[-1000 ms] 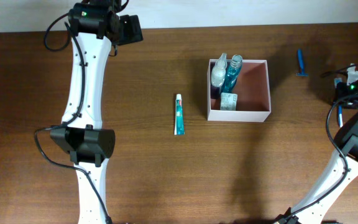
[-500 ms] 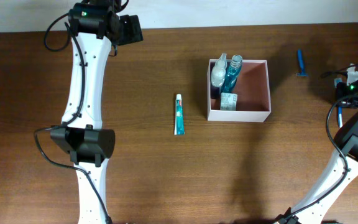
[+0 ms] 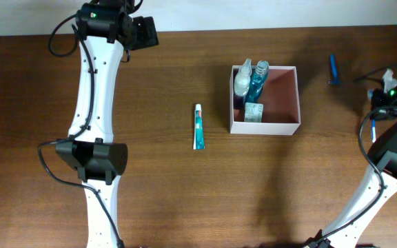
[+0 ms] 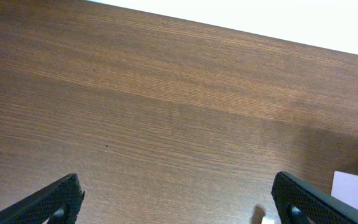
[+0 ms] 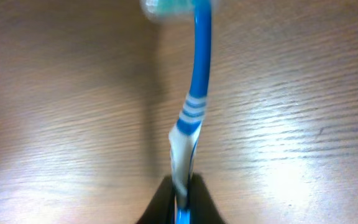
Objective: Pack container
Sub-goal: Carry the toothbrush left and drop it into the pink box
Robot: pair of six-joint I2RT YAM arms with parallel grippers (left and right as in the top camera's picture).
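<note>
The container (image 3: 265,128), a square white-walled box with a pinkish inside, stands right of the table's middle. It holds a clear bottle (image 3: 242,80), a blue bottle (image 3: 257,81) and a small green-and-white packet (image 3: 253,111). My right gripper (image 5: 182,200) is shut on the handle of a blue and white toothbrush (image 5: 195,93) just above the wood. In the overhead view it is at the far right edge (image 3: 391,88). My left gripper (image 4: 179,205) is open and empty over bare wood, at the far left back (image 3: 143,32).
A toothpaste tube (image 3: 198,127) lies on the table left of the container. A small blue razor-like item (image 3: 333,69) lies to the right of the container. A corner of the container (image 4: 355,184) shows in the left wrist view.
My right arm has shifted slightly up and to the left with the toothbrush. The left arm and the items on the table have not moved.
</note>
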